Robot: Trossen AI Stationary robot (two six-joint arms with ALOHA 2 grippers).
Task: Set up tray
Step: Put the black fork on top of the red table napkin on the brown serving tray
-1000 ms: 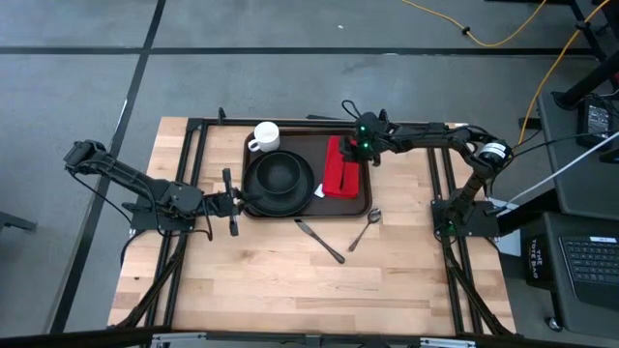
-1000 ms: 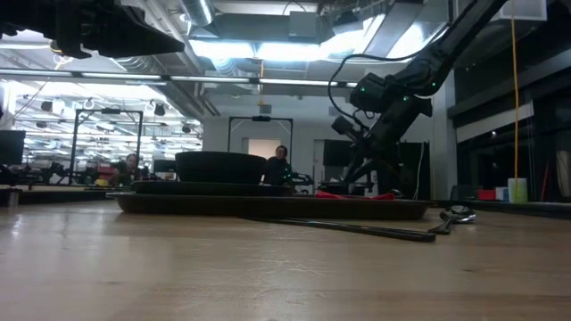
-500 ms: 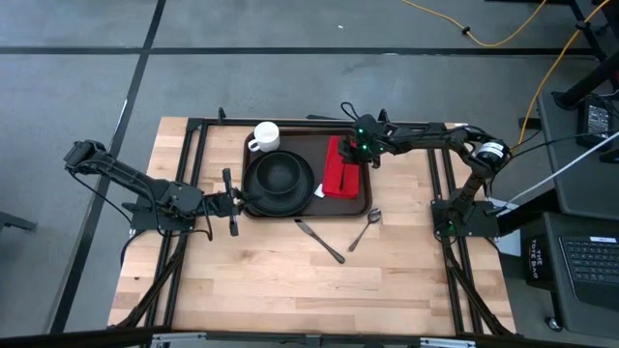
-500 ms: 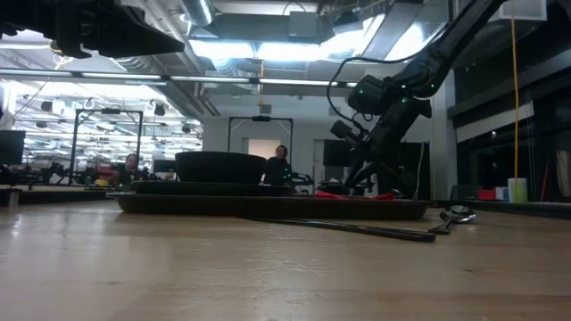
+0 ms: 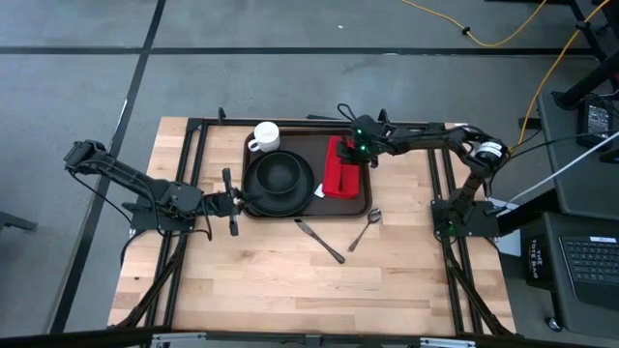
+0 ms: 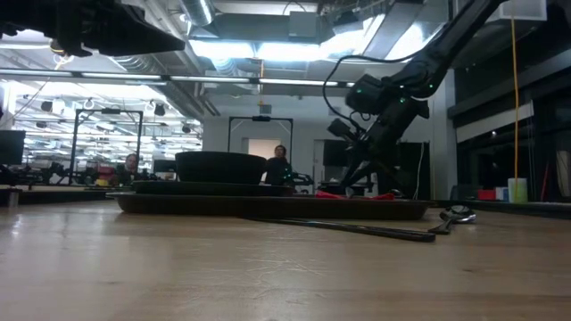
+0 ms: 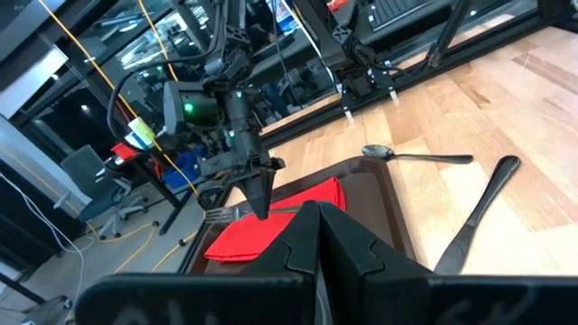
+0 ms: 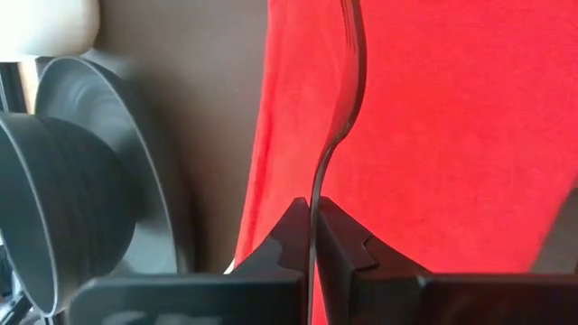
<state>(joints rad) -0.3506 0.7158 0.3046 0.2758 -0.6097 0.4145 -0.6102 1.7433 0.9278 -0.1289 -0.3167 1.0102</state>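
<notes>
The dark brown tray (image 5: 360, 206) lies mid-table. It carries a black plate with a bowl (image 5: 279, 176), a white mug (image 5: 265, 136) and a red napkin (image 5: 342, 166). My right gripper (image 5: 348, 157) hangs over the napkin's far part, shut on a fork (image 8: 350, 72). The fork reaches out over the napkin (image 8: 433, 135). My left gripper (image 5: 238, 201) stays shut in the air by the tray's left rim, holding nothing. A knife (image 5: 319, 241) and a spoon (image 5: 366, 228) lie on the wood in front of the tray. My right gripper pinches the fork's thin handle (image 8: 313, 209) between its two fingers. The fingers (image 7: 259, 191) slant down from the table's far right. The fork runs on ahead of them, its tines (image 7: 209, 216) low over the napkin; whether it touches the cloth I cannot tell.
Bare wood stretches across the table's near half. Black frame rails (image 5: 184, 242) run along the left and right sides of the table. In the low view, people show in the room beyond the table.
</notes>
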